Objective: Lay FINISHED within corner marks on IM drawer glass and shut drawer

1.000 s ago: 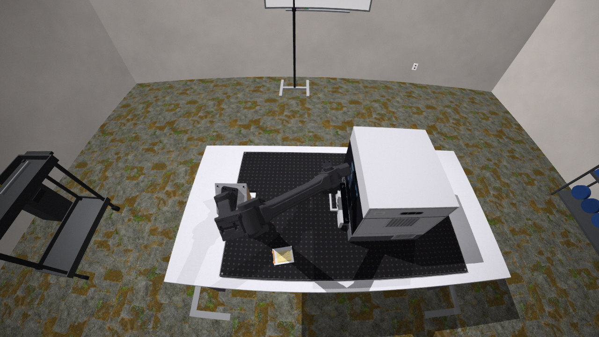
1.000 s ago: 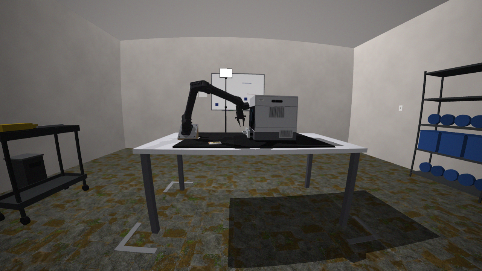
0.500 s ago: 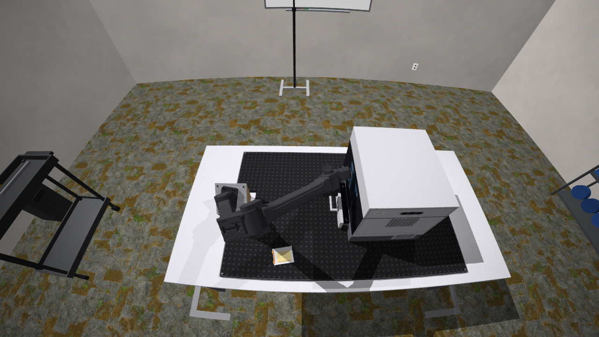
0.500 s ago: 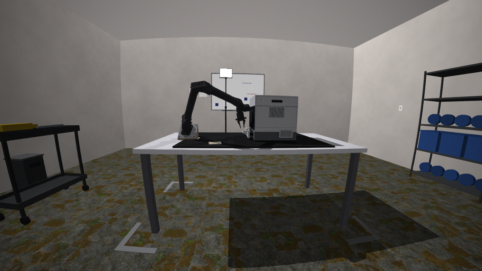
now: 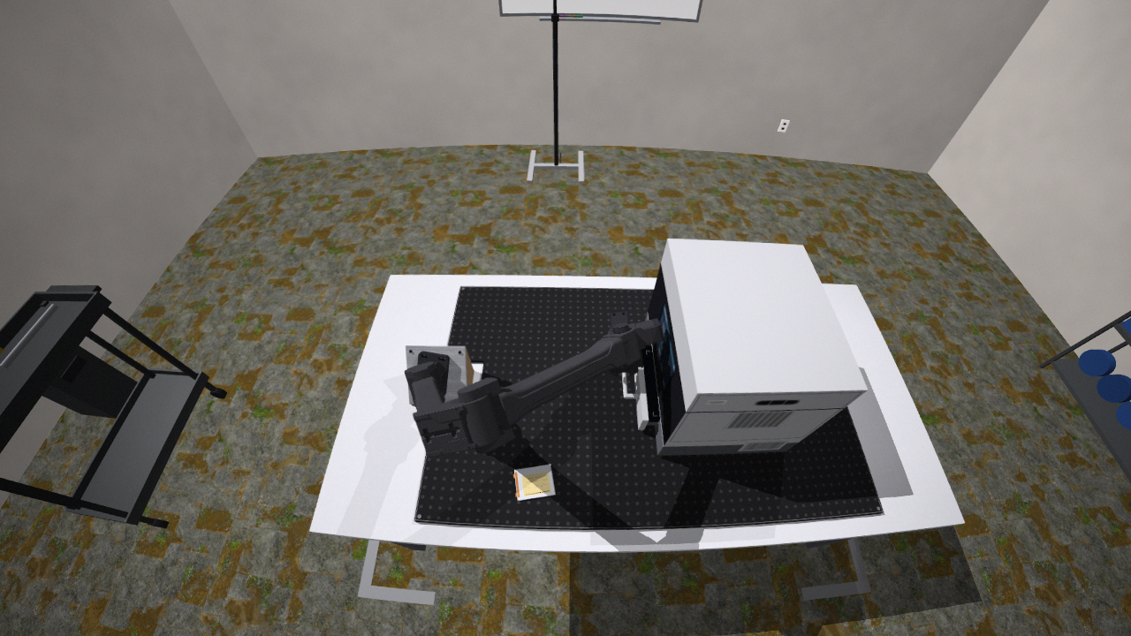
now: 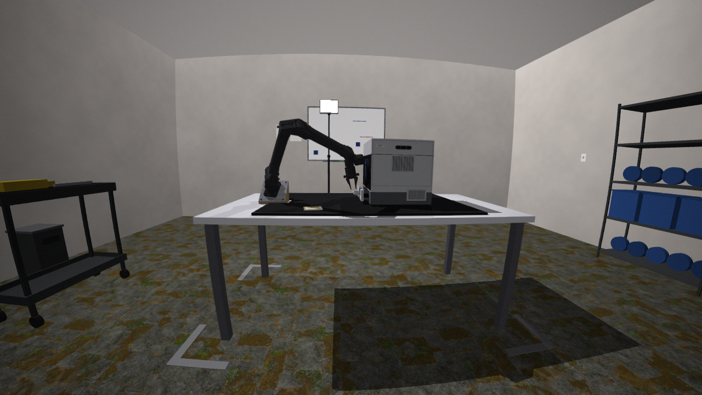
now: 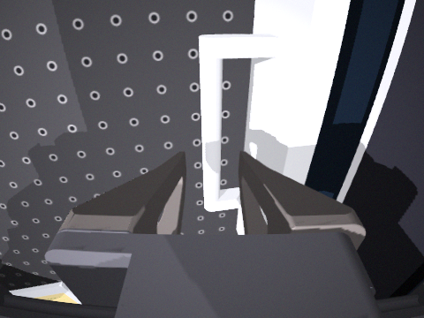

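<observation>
The gel imager IM (image 5: 751,324) (image 6: 400,171) is a white box standing upright on the right half of the black mat. Its white U-shaped drawer handle (image 5: 630,385) (image 6: 361,195) (image 7: 210,124) sticks out low on its dark front, toward the arm. A strip of drawer glass shows. My gripper (image 6: 350,184) (image 7: 212,161) points down just above that handle, with its fingers partly apart and nothing between them; the handle bar lies in line with the gap below. The cassette FINISHED (image 5: 535,483) (image 6: 312,208) (image 7: 48,296) is a small white-and-yellow flat piece lying on the mat near the front edge, far from the gripper.
The black perforated mat (image 5: 553,316) covers the middle of the white table (image 5: 355,442). The arm's base (image 5: 433,367) stands at the mat's left edge. A black cart (image 5: 94,411) stands on the floor to the left, and shelves with blue items (image 6: 657,196) stand to the right.
</observation>
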Controlling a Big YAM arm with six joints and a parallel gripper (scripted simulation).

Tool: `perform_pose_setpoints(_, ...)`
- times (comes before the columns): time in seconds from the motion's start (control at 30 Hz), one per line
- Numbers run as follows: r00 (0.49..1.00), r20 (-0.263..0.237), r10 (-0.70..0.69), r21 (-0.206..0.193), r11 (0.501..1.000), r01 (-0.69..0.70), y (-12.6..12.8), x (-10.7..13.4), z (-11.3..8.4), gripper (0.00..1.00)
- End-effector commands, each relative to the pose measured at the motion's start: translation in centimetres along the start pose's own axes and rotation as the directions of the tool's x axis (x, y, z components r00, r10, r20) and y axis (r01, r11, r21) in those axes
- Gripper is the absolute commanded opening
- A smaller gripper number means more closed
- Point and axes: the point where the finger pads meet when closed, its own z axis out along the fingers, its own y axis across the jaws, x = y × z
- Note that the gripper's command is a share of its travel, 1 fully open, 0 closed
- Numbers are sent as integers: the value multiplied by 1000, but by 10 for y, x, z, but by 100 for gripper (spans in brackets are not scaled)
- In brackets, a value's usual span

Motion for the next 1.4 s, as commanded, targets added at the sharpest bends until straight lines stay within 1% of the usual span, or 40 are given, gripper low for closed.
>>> perform_pose_setpoints(0.0,1000,-1,-1,-12,1000,1,0,1,17,31)
perform_pose_setpoints(0.1,1000,-1,2,-9,1000,-2,-2,1,17,31)
perform_pose_setpoints(0.17,1000,-2,-4,-15,1000,4,2,0,22,31)
perform_pose_setpoints(0.27,1000,-1,2,-9,1000,-2,-1,1,24,31)
perform_pose_setpoints(0.4,1000,-1,-4,-15,1000,4,2,0,31,31)
perform_pose_setpoints(0.47,1000,-1,2,-9,1000,-2,-1,1,32,31)
perform_pose_setpoints(0.6,1000,-1,-4,-15,1000,4,3,0,39,31)
perform_pose_setpoints(0.67,1000,-1,-4,-15,1000,4,3,0,39,31)
perform_pose_setpoints(0.7,1000,1,15,3,1000,-15,-10,4,36,31)
perform_pose_setpoints(0.83,1000,1,11,-1,1000,-11,-8,3,39,31)
perform_pose_setpoints(0.87,1000,3,12,18,1000,-13,-11,2,24,31)
perform_pose_setpoints(1.07,1000,3,12,18,1000,-13,-11,2,24,31)
perform_pose_setpoints(1.17,1000,3,12,18,1000,-13,-11,2,24,25)
perform_pose_setpoints(1.23,1000,3,12,18,1000,-13,-11,2,24,25)
perform_pose_setpoints(1.37,1000,3,12,18,1000,-13,-11,2,24,17)
